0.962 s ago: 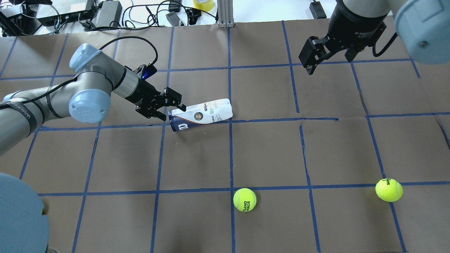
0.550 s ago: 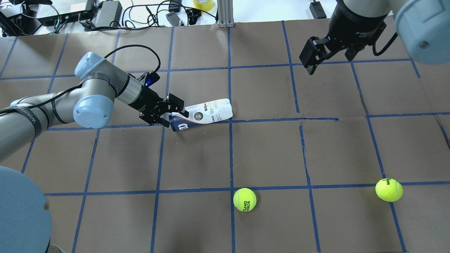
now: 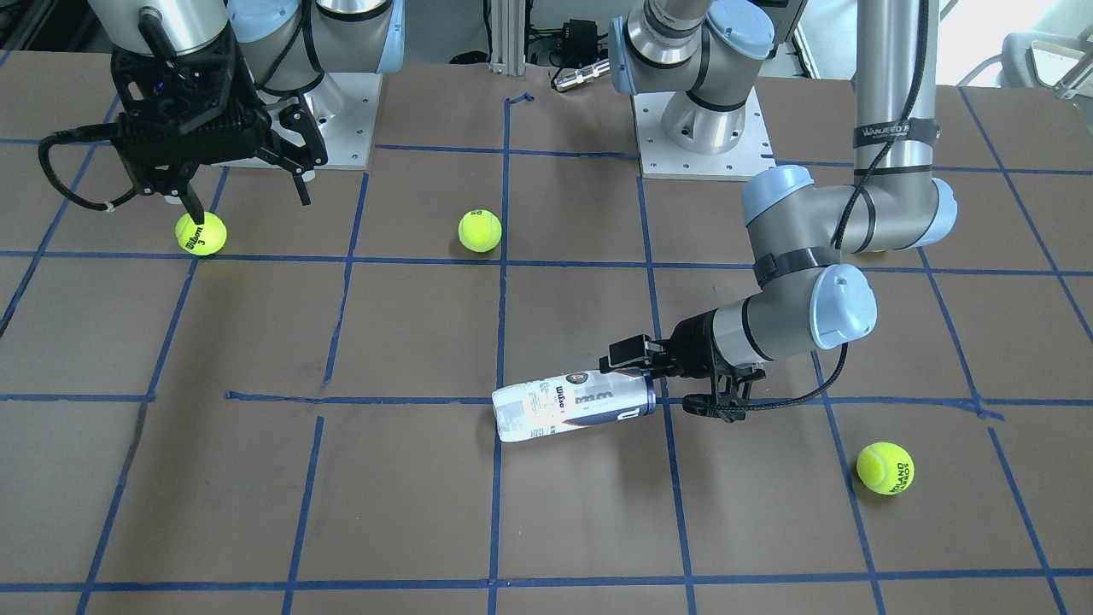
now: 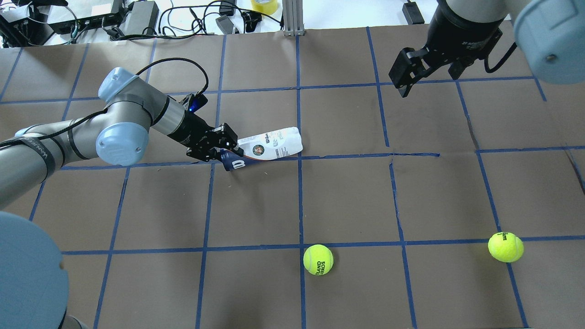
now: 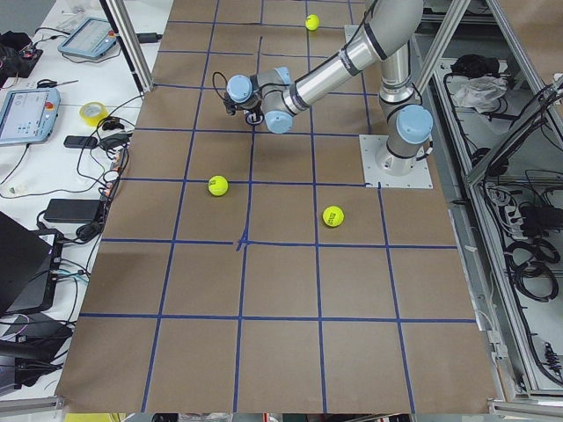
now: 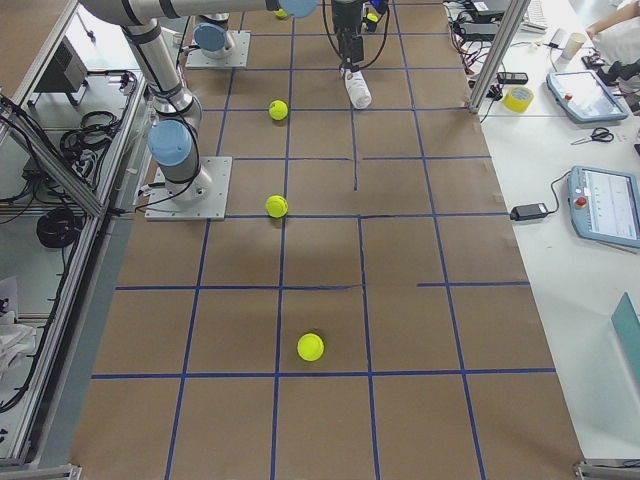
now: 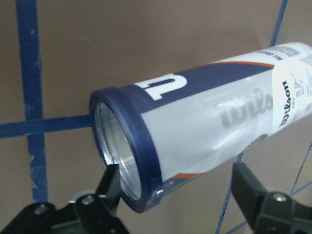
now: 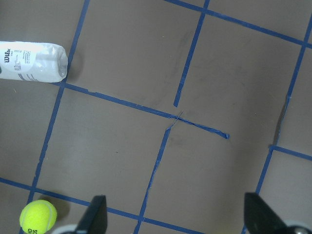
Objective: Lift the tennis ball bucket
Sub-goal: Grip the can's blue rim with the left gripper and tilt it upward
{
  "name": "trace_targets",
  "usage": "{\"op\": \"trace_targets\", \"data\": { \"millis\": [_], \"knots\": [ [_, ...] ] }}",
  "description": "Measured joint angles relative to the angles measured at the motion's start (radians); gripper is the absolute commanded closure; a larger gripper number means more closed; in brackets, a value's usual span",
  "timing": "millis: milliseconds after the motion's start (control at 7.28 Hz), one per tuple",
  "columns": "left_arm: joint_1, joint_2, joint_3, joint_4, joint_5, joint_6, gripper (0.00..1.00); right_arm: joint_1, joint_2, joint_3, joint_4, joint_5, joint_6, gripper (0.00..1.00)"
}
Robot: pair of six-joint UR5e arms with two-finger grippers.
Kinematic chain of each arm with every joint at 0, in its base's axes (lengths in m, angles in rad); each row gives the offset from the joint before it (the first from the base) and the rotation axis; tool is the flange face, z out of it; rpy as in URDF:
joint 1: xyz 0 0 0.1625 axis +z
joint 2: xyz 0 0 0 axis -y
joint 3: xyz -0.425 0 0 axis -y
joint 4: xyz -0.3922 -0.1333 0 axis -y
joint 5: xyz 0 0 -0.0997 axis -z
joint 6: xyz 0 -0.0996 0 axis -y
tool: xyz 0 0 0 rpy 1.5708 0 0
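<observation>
The tennis ball bucket (image 4: 272, 144) lies on its side on the brown table: a clear tube with a white and navy Wilson label and a navy rim. It also shows in the front view (image 3: 564, 408) and the left wrist view (image 7: 209, 117). My left gripper (image 4: 225, 148) is open, with its fingers (image 7: 109, 192) on either side of the tube's navy rim end. One finger is close to the rim; the other stands apart from the tube. My right gripper (image 4: 429, 75) is open and empty, high over the far right of the table, and its wrist view shows its gripper (image 8: 178, 219) spread wide.
Yellow-green tennis balls lie loose: one at the front middle (image 4: 318, 259), one at the front right (image 4: 505, 247), and another beyond the left arm (image 3: 885, 467). Cables and boxes (image 4: 137, 16) sit past the table's far edge. Blue tape (image 4: 299, 201) marks a grid.
My left gripper has moved right and a little down, from beside the tube's navy end to straddling it. The tube and the right arm have stayed put.
</observation>
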Motion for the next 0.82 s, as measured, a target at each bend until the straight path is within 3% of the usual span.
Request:
{"op": "trace_targets", "data": {
  "millis": [412,824],
  "knots": [
    [0.000,0.001,0.075,-0.014,-0.020,-0.034,1.00,0.000,-0.001,0.000,0.004,0.000,0.000,0.00],
    [-0.008,0.021,0.217,-0.071,0.078,-0.121,1.00,0.000,-0.004,0.002,0.009,0.000,-0.001,0.00]
  ]
}}
